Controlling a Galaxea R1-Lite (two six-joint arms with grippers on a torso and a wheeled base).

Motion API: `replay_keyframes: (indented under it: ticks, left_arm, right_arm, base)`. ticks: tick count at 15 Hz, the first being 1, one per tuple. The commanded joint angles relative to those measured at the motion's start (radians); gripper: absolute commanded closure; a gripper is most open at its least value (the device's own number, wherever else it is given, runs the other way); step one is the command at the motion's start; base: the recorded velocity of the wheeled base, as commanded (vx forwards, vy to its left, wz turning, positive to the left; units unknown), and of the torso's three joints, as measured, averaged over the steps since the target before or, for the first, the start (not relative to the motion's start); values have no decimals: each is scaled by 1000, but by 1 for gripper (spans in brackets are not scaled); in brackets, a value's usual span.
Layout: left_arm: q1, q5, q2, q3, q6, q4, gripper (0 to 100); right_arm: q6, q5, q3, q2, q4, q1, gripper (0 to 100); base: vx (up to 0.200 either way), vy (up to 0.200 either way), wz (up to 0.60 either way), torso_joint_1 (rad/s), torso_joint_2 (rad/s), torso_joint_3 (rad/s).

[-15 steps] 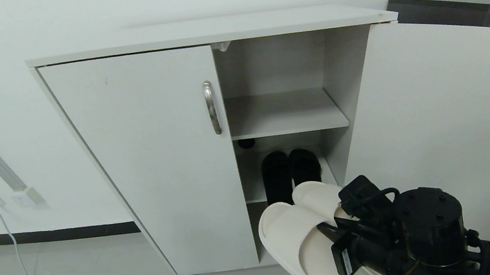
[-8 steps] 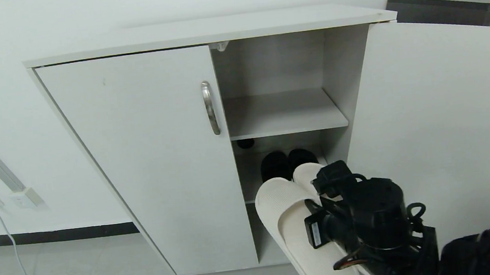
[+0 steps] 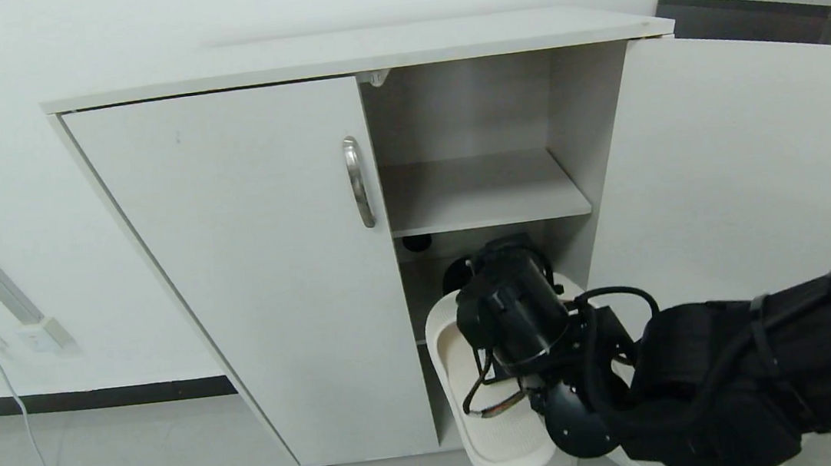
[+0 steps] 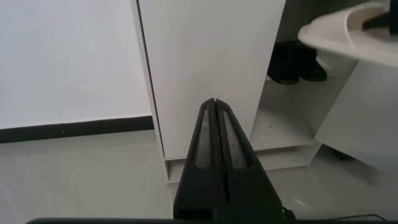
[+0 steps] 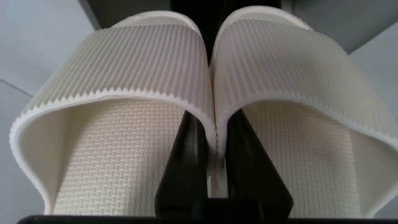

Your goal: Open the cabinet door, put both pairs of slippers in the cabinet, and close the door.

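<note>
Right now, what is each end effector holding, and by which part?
The right end effector pinches the white slippers together by the touching inner edges of their straps, a finger inside each. The left end effector is shut, holding nothing.

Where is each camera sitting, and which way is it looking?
Head view: on the robot's head, looking forward and down at the open cabinet; the right arm holds the white slippers at its opening.
Left wrist view: on the left wrist, looking past the shut left gripper toward the closed door and the black slippers.
Right wrist view: on the right wrist, looking along the right gripper, shut on the white slippers.
Shared: all three show the white slippers.
</note>
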Motion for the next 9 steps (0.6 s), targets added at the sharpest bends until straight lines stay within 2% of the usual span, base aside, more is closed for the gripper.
replay_keyframes:
  ticks: [1,4,9]
  left_arm:
    - [0,0,1,0,0,0,100]
    - [0,0,1,0,0,0,100]
    - [0,0,1,0,-2,0,100]
  right_arm:
    - [-11,-34,-124,-54,43,0,100]
    - [-82,-38,-144,-76,9,-20,100]
    - [-89,-38,-134,-68,-36,-52,100]
  base:
    - [0,0,0,0,0,0]
    - [0,0,0,0,0,0]
    - [0,0,0,0,0,0]
